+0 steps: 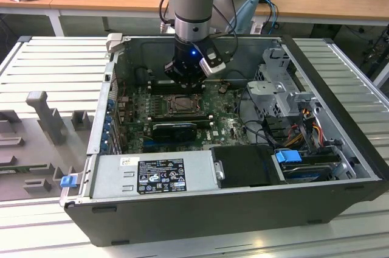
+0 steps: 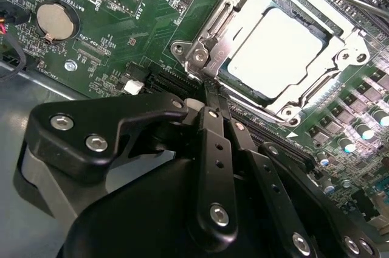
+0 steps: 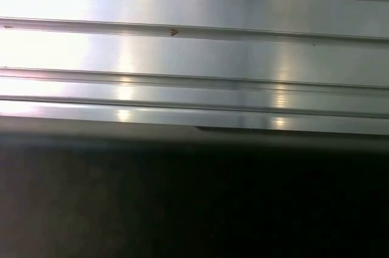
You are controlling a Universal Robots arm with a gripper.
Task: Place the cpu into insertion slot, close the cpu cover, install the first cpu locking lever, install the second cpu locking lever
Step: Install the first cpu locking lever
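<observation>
You are working the locking-lever step: your gripper [image 2: 214, 97], fingers [image 2: 211, 148] pressed together and holding nothing, is nosing at the corner of the cpu cover [image 2: 267, 97], which is lying shut over the cpu [image 2: 273, 48] seated in the insertion slot [image 1: 180, 104], so expect a careful sideways push.

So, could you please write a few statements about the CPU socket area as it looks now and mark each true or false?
1. The cpu sits inside the insertion slot. True.
2. The cpu cover stands upright, open. False: it lies flat around the chip.
3. The gripper has its jaws shut, tips beside the socket's corner. True.
4. The gripper holds the chip. False: it holds nothing.
5. A round coin battery sits on the green board. True.
</observation>
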